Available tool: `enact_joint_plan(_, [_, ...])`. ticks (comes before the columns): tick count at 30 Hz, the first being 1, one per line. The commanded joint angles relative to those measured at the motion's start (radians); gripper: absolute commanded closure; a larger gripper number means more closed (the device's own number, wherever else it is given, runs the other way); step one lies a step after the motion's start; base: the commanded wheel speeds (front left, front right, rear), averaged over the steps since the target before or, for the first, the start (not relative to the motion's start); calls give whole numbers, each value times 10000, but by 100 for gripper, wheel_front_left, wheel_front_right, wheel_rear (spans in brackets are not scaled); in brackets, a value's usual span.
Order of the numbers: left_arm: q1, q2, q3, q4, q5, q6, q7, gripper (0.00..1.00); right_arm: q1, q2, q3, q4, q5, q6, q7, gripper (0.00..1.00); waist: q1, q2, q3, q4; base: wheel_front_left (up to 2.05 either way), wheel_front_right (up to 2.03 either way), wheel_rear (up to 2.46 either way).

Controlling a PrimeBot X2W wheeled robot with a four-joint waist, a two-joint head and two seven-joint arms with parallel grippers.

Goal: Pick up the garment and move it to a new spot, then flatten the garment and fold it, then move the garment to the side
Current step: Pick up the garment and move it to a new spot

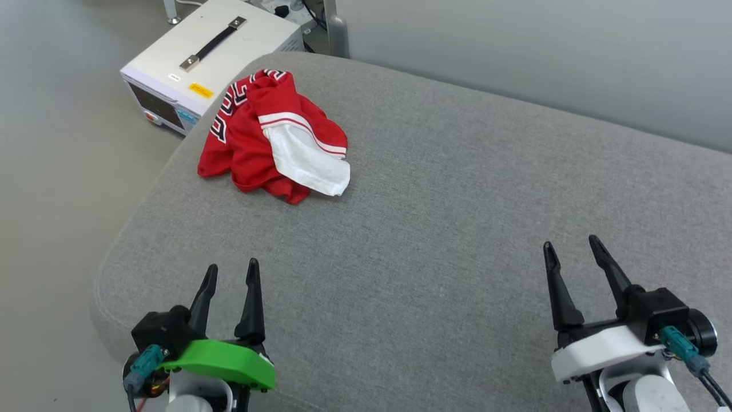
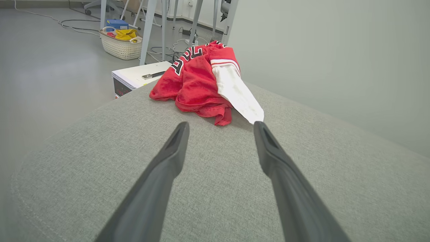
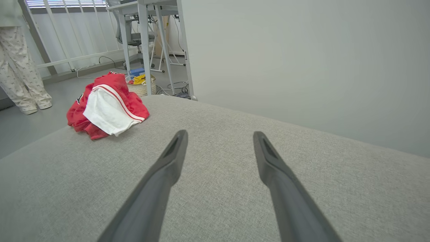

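Note:
The garment (image 1: 269, 134) is a red shirt with a white sleeve and black lettering, lying crumpled near the far left corner of the grey cushioned surface (image 1: 434, 229). In the left wrist view the garment (image 2: 201, 80) sits straight ahead, beyond the fingertips. In the right wrist view the garment (image 3: 107, 104) lies far off to the left. My left gripper (image 1: 231, 269) hovers open over the near left of the surface, empty. Over the near right, my right gripper (image 1: 572, 243) is open and empty too.
A white box with a black handle (image 1: 211, 54) stands on the floor just past the surface's far left edge. A woven basket (image 2: 121, 45) and table legs stand further back. A person's legs (image 3: 20, 70) are at the far left. A pale wall (image 1: 543, 51) runs behind the surface.

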Motion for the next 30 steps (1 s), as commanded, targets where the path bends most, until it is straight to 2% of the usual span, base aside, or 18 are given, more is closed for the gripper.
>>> enact_joint_plan(1, [-369,-41,65,223,33,-137,-59,0,-260,-26,2,-110,-48,-9,-91,0,0,0,591,-297,0,0,0])
enact_joint_plan(6, [-1558,447,-70,1267,92,-439,-58,0,-683,-26,60,-495,-428,-9,-91,0,0,0,1555,-664,0,0,0])
enact_joint_plan(10, [-3157,1237,-548,1968,-250,-528,343,0,-953,-26,91,-743,-718,-9,-87,0,0,0,2287,-915,0,0,0])
enact_joint_plan(15, [-5115,2553,-1485,2493,-1448,-540,1773,0,-1365,-30,334,-1041,-989,-9,20,0,0,0,3091,-1370,0,0,0])
enact_joint_plan(22, [-6966,4541,-2628,3231,-3081,-543,3791,0,-1692,-33,480,-1257,-1034,-9,46,0,0,0,3969,-2061,0,0,0])
enact_joint_plan(28, [-7997,5681,-3214,3984,-4059,-543,4873,0,-1826,-29,371,-1182,-1075,-9,31,0,0,0,4438,-2504,0,0,0])
enact_joint_plan(30, [-8188,5895,-3391,4317,-4305,-543,5124,0,-1859,-29,447,-1151,-1030,-9,10,0,0,0,4512,-2622,0,0,0])
